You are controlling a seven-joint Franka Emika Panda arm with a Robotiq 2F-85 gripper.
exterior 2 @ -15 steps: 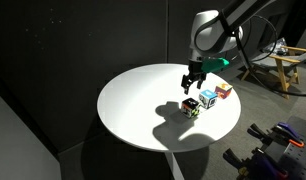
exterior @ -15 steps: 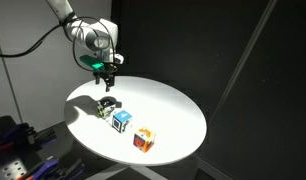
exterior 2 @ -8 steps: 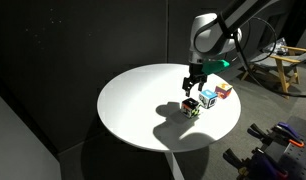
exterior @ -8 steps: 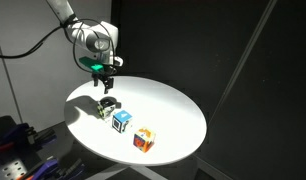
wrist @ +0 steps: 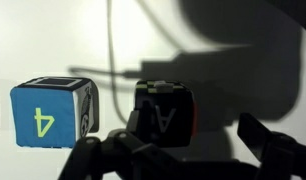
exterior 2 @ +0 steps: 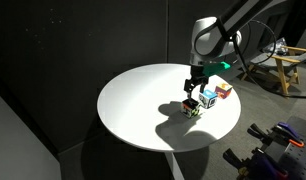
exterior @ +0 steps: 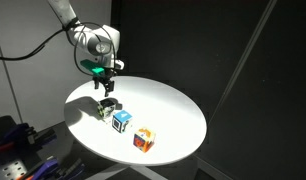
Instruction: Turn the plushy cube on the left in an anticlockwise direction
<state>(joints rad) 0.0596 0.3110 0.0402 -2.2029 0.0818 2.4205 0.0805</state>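
Observation:
The plushy cube sits on the round white table, at the end of a diagonal row of three cubes. In an exterior view it lies in the arm's shadow. In the wrist view it looks dark, with a letter A on its face. My gripper hangs just above it, open and empty. It also shows from the other side. In the wrist view the fingers stand apart, with the cube near the left finger.
A blue-and-white cube with a 4 sits next to the plushy cube. An orange-and-white cube follows it in the row. The table edge is near the cubes. Dark walls stand behind the table.
My gripper has come down slightly toward the plushy cube. The cubes have not moved.

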